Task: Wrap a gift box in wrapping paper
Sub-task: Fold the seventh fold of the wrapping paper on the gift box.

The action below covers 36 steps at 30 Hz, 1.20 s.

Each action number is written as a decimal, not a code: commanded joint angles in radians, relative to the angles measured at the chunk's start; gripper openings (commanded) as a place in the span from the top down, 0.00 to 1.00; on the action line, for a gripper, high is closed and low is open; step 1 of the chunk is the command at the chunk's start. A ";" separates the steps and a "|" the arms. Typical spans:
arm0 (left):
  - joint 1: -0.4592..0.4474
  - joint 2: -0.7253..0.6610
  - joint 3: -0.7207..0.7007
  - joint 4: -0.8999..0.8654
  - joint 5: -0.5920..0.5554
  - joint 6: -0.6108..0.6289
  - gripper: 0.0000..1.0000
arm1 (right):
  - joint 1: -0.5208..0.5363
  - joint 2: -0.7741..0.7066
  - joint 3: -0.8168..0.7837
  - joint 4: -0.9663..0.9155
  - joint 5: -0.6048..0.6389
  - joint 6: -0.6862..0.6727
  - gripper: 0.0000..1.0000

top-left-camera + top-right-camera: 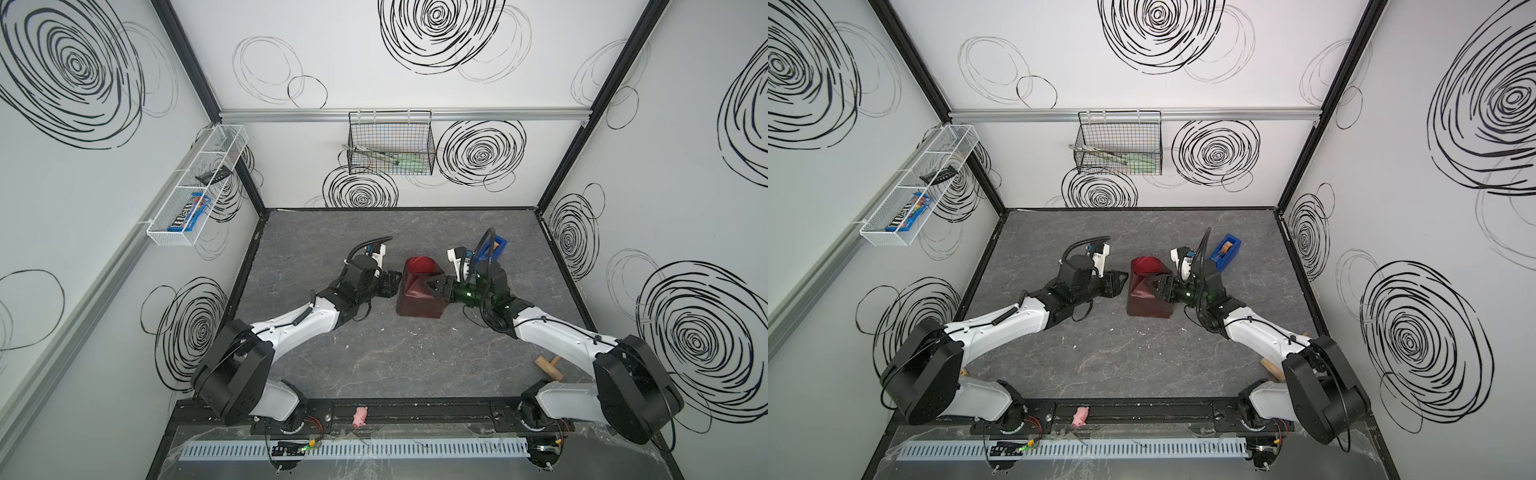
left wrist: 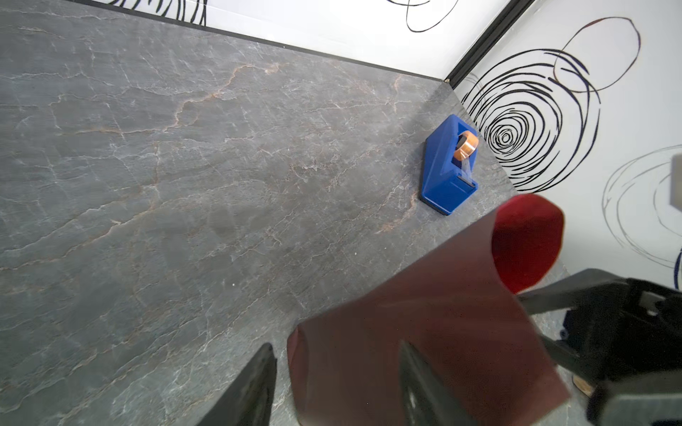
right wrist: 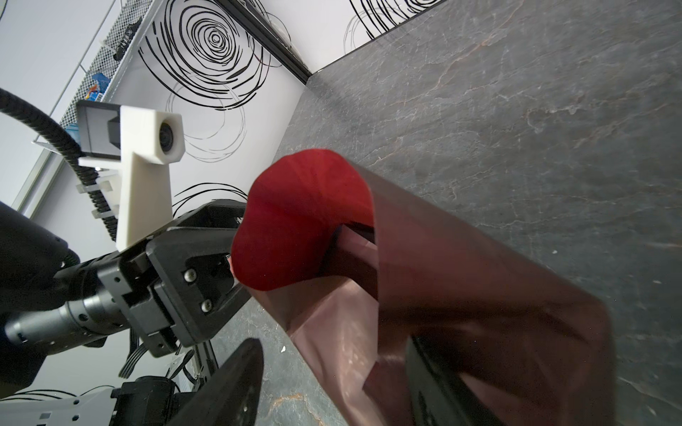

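Note:
The wrapping paper (image 1: 417,297) (image 1: 1148,301) is folded into a maroon parcel in the middle of the table. Its far end stands up as a bright red rounded flap (image 1: 417,266) (image 3: 302,221). The gift box is almost wholly hidden under it; only a dark edge (image 3: 356,231) shows in the open end. My left gripper (image 1: 392,284) (image 2: 337,354) is open at the parcel's left side, its jaws astride a corner of the paper (image 2: 424,324). My right gripper (image 1: 434,286) (image 3: 334,346) is open at the parcel's right, one finger on the folded side flap, the other over the table.
A blue tape dispenser (image 1: 494,249) (image 2: 448,166) stands behind my right wrist near the right wall. A wooden mallet (image 1: 548,368) lies by the right arm's base and a pink toy (image 1: 359,415) on the front rail. Wire baskets (image 1: 390,143) (image 1: 195,187) hang on the walls.

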 commanded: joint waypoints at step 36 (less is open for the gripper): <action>-0.078 0.054 -0.065 0.113 0.016 -0.002 0.46 | 0.210 0.023 -0.016 -0.229 0.461 0.039 0.37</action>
